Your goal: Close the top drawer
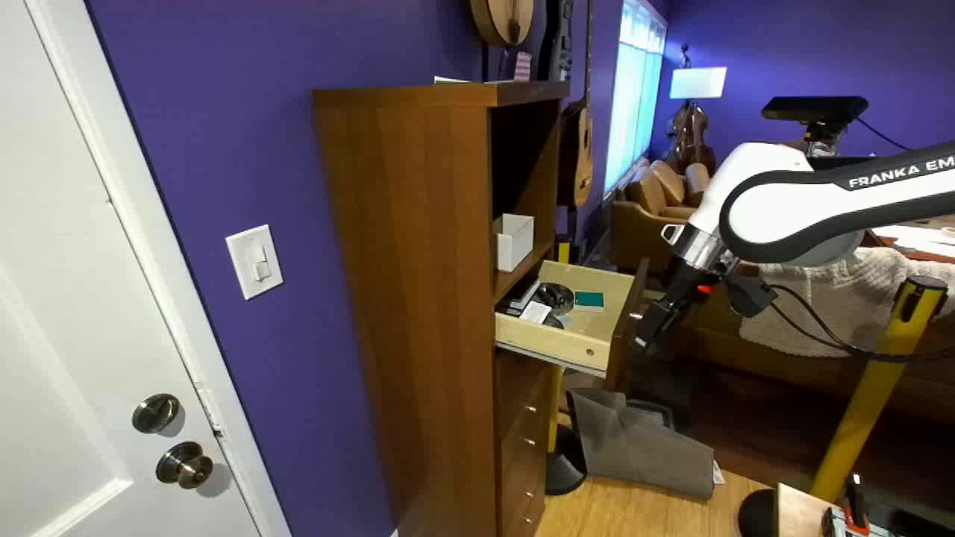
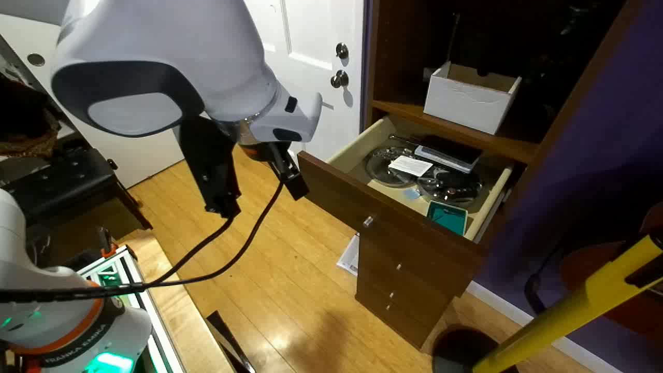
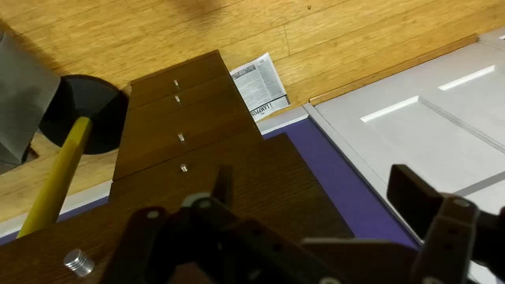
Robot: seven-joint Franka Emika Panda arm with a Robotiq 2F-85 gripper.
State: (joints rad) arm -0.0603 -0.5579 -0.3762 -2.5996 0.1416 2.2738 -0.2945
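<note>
Wrist view, drawer [image 3: 272, 187] jutting, gripper [image 3: 315, 181] near edge

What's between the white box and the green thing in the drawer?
An exterior view shows the shelf edge, then, in the top drawer, a flat pale-edged thing and a dark round bundle.

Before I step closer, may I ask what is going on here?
A Franka Emika arm has its tool near the front of the top drawer of a wooden cabinet, presumably to close it. The drawer is pulled out, with a white card and teal-topped box inside; the lower drawers look shut. The tool is open; I cannot tell whether it touches the drawer.
</note>
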